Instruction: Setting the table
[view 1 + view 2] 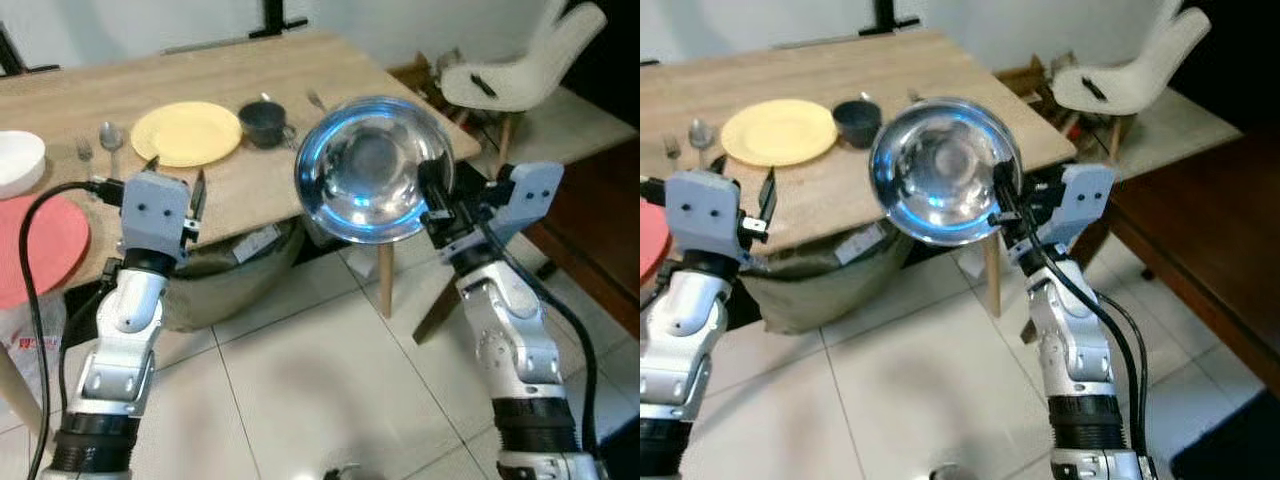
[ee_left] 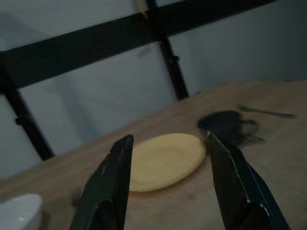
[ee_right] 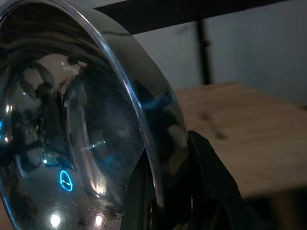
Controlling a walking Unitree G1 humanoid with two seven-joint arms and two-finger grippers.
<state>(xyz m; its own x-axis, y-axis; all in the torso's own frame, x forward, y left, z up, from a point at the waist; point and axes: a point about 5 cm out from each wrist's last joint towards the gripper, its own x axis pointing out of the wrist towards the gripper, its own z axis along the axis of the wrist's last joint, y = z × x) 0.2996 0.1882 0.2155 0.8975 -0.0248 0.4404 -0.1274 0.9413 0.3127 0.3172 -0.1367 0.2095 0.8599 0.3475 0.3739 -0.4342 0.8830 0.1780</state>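
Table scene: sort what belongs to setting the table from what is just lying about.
Belongs to the job:
- steel bowl, held by its rim in the right gripper
- yellow plate
- dark cup
- spoon and fork
- white bowl
- red placemat
- left gripper, open, empty

Just lying about:
- white chair
- bag under the table

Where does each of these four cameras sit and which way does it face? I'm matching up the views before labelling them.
Left eye view: on the head, looking forward and down at the wooden table; both silver arms show, the right gripper clamping a steel bowl.
Right eye view: same head, same scene, shifted sideways.
Left wrist view: looks along the open left gripper at the yellow plate and dark cup.
Right wrist view: looks along its fingers at the bowl's rim.
Shared: plate and cup appear in the eye and left wrist views.
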